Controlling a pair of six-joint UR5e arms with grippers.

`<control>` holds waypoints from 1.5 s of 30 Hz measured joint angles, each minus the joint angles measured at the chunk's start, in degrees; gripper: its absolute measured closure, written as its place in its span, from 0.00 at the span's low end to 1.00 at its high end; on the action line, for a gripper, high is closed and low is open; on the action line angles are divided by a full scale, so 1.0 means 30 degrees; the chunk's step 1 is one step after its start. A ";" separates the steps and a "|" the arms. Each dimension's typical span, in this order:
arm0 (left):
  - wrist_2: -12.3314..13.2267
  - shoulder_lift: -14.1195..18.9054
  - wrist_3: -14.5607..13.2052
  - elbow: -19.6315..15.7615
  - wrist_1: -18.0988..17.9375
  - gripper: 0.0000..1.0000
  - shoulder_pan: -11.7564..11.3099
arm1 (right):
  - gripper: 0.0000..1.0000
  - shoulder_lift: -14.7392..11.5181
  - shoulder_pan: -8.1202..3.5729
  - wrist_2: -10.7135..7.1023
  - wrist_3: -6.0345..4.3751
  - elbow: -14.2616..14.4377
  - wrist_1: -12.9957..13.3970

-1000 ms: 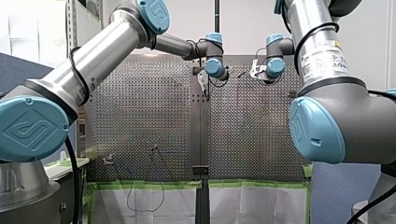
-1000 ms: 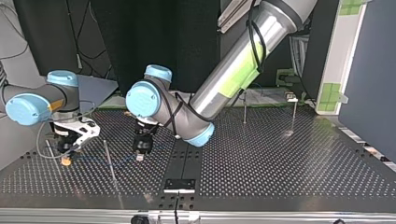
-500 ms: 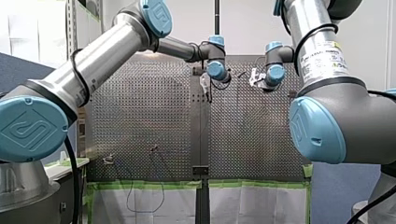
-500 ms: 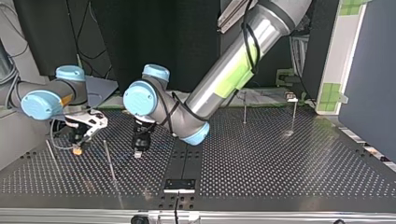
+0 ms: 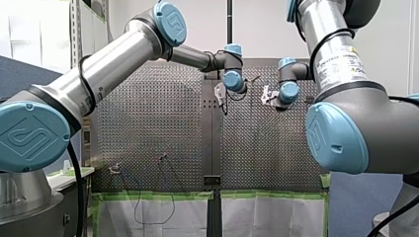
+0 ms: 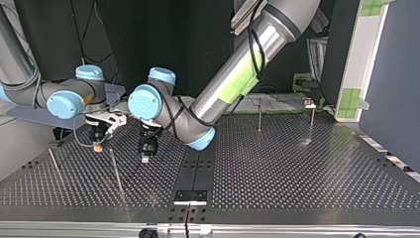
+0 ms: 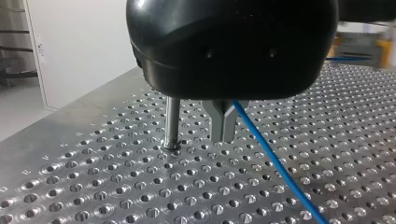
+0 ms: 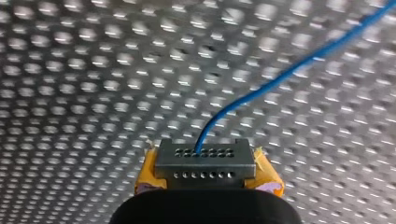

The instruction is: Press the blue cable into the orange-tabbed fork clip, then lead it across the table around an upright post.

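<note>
The blue cable leaves the shut metal fingers of my black left gripper and trails over the perforated table. An upright post stands close beside those fingers. My right gripper, with yellow pads, holds a grey block with holes on the same blue cable, which runs ahead of it above the plate. In the top view my left gripper hangs low near the middle, and my right gripper is to its left. A thin post stands between them. No view clearly shows the orange-tabbed fork clip.
Two more posts stand at the top view's far right, and another at its near left. A black strip runs down the table's middle. Dark wires hang over the front view's near edge.
My right gripper has moved to the right in the top view, toward my left gripper, still holding the grey block. My left gripper has shifted slightly away from that camera.
</note>
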State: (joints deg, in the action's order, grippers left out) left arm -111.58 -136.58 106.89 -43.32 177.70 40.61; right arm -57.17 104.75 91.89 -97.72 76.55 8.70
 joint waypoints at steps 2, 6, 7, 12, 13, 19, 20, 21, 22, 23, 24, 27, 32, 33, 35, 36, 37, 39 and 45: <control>-0.0022 -0.0005 -0.0003 0.0002 -0.0006 1.00 0.0003 | 1.00 0.0259 0.0086 0.0037 0.0137 0.0154 0.0052; -0.0153 -0.0008 0.0000 0.0003 -0.0003 1.00 0.0004 | 1.00 0.0580 0.0149 0.0118 0.0382 0.0560 0.0362; -0.0214 -0.0009 -0.0001 0.0003 0.0000 1.00 0.0004 | 1.00 0.0616 0.0133 0.0133 0.0416 0.0714 0.0503; -0.0403 -0.0009 -0.0003 0.0001 0.0025 1.00 0.0028 | 1.00 0.0713 -0.0062 0.0159 0.0483 0.1623 0.1475; -0.0414 -0.0009 0.0002 -0.0003 0.0033 1.00 0.0028 | 1.00 0.0730 -0.0102 0.0161 0.0498 0.1744 0.1653; -0.0601 -0.0009 0.0001 -0.0035 0.0082 1.00 0.0032 | 1.00 0.1184 -0.0352 0.0163 0.0862 0.2252 0.2416; -0.0628 -0.0009 0.0001 -0.0049 0.0087 1.00 0.0033 | 1.00 0.1276 -0.0377 0.0163 0.0921 0.2296 0.2470; -0.0643 -0.0008 0.0003 -0.0064 0.0090 1.00 0.0033 | 1.00 0.1324 -0.0391 0.0163 0.0950 0.2318 0.2495; -0.0657 -0.0010 0.0005 -0.0083 0.0092 1.00 0.0032 | 1.00 0.1356 -0.0402 0.0164 0.0971 0.2334 0.2515; -0.0673 -0.0009 0.0010 -0.0105 0.0093 1.00 0.0032 | 1.00 0.1410 -0.0416 0.0164 0.1003 0.2354 0.2541; -0.0681 -0.0009 0.0014 -0.0120 0.0095 1.00 0.0032 | 1.00 0.1475 -0.0450 0.0170 0.1039 0.2391 0.2580; -0.0694 -0.0009 0.0021 -0.0161 0.0096 1.00 0.0030 | 1.00 0.1866 -0.0626 0.0196 0.1064 0.2691 0.2912; -0.0775 -0.0009 0.0016 -0.0189 0.0100 1.00 0.0025 | 1.00 0.2817 -0.0936 0.0252 0.0652 0.3039 0.3745; -0.0788 -0.0009 0.0017 -0.0188 0.0105 1.00 0.0022 | 1.00 0.2990 -0.1000 0.0284 0.0575 0.3058 0.3836; -0.0804 -0.0009 0.0020 -0.0187 0.0119 1.00 0.0023 | 1.00 0.3374 -0.1156 0.0379 0.0409 0.3081 0.3991; -0.0808 -0.0009 0.0021 -0.0185 0.0128 1.00 0.0019 | 1.00 0.3531 -0.1230 0.0431 0.0345 0.3088 0.4051; -0.0815 -0.0010 0.0021 -0.0188 0.0135 1.00 0.0015 | 1.00 0.3658 -0.1301 0.0481 0.0288 0.3095 0.4109; -0.0822 -0.0009 0.0023 -0.0189 0.0146 1.00 0.0006 | 1.00 0.3874 -0.1441 0.0586 0.0163 0.3107 0.4226; -0.0828 -0.0008 0.0024 -0.0191 0.0155 1.00 -0.0018 | 1.00 0.4407 -0.1762 0.0822 -0.0253 0.3114 0.4696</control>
State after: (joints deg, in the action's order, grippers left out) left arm -114.07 -136.60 106.96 -43.89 178.16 40.56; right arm -43.95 99.47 94.35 -98.48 85.89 22.79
